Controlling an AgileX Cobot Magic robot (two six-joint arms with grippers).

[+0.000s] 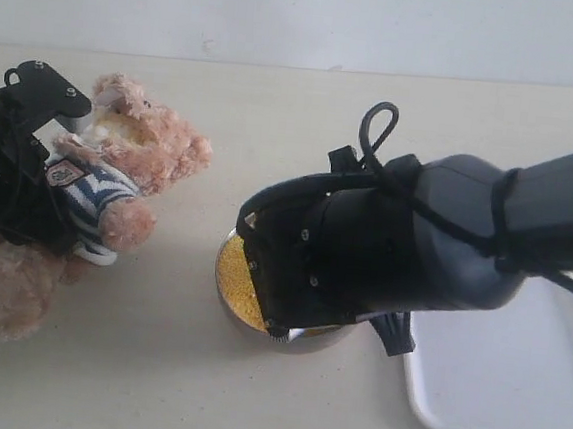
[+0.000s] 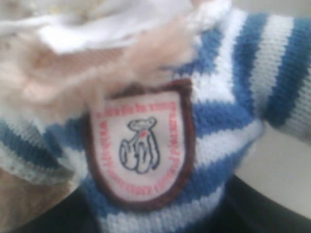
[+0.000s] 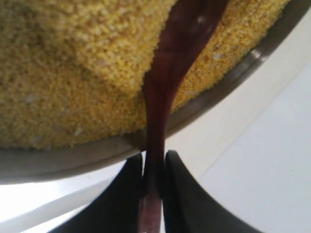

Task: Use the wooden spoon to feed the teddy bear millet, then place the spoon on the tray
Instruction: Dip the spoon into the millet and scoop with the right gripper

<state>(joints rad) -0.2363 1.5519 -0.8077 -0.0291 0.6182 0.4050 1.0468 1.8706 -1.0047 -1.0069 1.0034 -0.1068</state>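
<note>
right tool (image 3: 154, 161) grips wooden spoon (image 3: 170, 73) (over millet (image 3: 63, 97)).

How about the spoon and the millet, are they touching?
Touching. The right wrist view shows the spoon lying right against the millet, no gap between.

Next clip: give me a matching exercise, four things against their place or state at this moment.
1. fluffy light-brown teddy bear
2. bright-yellow millet
3. dark reddish-brown wooden spoon
4. white rectangular plastic tray

A. gripped in the right claw
B. right of the shallow metal bowl
C. left of that bowl
D. a grainy heap in that bowl

Pairs: 1-C, 2-D, 3-A, 4-B.
</note>
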